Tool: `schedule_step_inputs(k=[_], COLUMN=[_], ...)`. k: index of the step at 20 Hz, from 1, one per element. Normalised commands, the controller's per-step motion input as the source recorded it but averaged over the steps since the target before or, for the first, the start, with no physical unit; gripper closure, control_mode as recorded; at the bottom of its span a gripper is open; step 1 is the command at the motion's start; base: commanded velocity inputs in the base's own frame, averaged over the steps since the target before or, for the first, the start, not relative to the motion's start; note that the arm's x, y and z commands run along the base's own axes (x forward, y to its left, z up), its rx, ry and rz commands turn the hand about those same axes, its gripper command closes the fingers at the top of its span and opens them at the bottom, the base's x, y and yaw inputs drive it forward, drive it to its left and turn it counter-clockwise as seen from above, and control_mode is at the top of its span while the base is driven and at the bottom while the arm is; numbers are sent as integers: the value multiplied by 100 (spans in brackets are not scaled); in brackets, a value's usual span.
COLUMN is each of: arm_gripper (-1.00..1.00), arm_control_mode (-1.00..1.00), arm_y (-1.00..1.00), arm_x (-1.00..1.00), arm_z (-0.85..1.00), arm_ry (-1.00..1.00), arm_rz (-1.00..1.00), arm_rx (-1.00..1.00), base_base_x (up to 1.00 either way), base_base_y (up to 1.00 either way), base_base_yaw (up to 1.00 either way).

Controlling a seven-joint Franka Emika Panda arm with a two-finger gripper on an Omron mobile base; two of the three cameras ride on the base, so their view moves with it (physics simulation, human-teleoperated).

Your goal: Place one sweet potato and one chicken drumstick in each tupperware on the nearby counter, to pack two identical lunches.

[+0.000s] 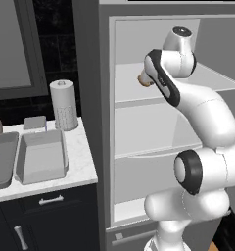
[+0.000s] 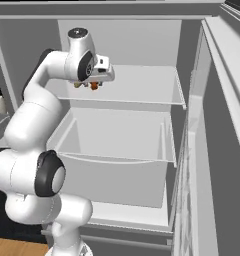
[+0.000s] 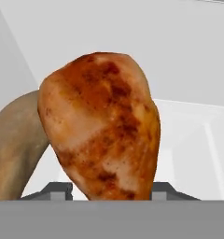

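The open fridge (image 2: 142, 30) fills the space ahead, its white shelves bare apart from the upper shelf (image 2: 137, 87) where the food lies, kept cold and within the arm's reach. To its left runs the table (image 1: 80, 162), a marble-look top over dark cabinets, carrying a grey tupperware (image 1: 41, 157) near the edge and a second one (image 1: 4, 164) beside it; something orange already shows at that one's far side, though what it is cannot be told. A paper towel roll (image 1: 63, 104) stands behind them.

The arm rises from the base, bends at the elbow and reaches forward onto the upper shelf, wrist turned so the gripper (image 2: 92, 84) points down and inward. In the hand view a browned chicken drumstick (image 3: 102, 126) sits between the two fingertips (image 3: 58, 190), with a tan sweet potato (image 3: 13, 149) just beside it. The jaws stand on either side of the drumstick, partly drawn in; whether they already pinch it cannot be told. Both are on the shelf, well apart from the tupperware.
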Motion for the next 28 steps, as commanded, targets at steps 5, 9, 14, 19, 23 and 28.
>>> schedule_step_inputs(k=[5, 9, 14, 19, 23, 28], arm_gripper=[100, 100, 100, 100, 100, 100], arm_control_mode=[-100, -100, -100, -100, -100, -100], arm_y=[-25, -29, -1, 0, 0, 0], arm_x=[-21, -35, -63, -73, -94, -100], arm_z=[-28, -12, 0, 1, 0, 1], arm_ry=[-3, -16, -22, -8, 5, 2], arm_rz=[0, 0, -3, -8, -5, -4], arm_rx=[7, 8, 0, 0, 0, 0], base_base_x=[0, 0, 0, 0, 0, 0], base_base_y=[0, 0, 0, 0, 0, 0], base_base_yaw=[0, 0, 0, 0, 0, 0])
